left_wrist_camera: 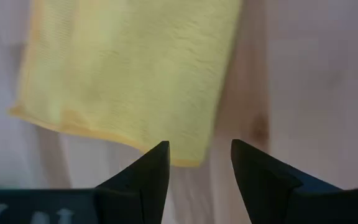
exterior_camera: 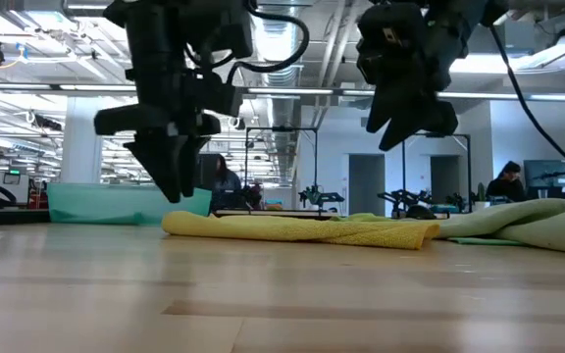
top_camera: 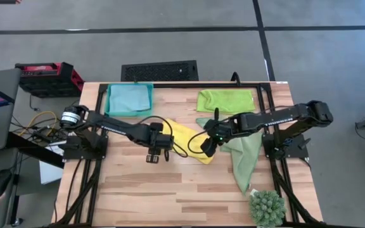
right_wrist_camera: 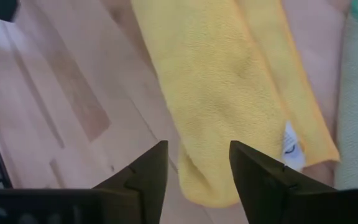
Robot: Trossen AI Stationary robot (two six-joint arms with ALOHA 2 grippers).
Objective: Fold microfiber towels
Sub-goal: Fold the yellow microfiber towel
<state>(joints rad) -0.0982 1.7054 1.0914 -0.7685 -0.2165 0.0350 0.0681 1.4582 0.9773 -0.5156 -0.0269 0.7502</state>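
We see the yellow towel (top_camera: 185, 140) folded near the counter (top_camera: 189, 190) centre, its ends partly hidden under the arms, while our left gripper (left_wrist_camera: 199, 163) and right gripper (right_wrist_camera: 197, 160) hover above it, both spread open and empty.

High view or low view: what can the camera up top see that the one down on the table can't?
Only the high view shows the lime green towel folded at the table's back, the light blue towel in the teal tray, and the spiky plant at the front right corner. Only the low view shows the room behind, with a person seated far off. Both show the yellow towel lying folded mid-table, the sage green towel beside it, and the left gripper and right gripper open above the yellow towel's ends.
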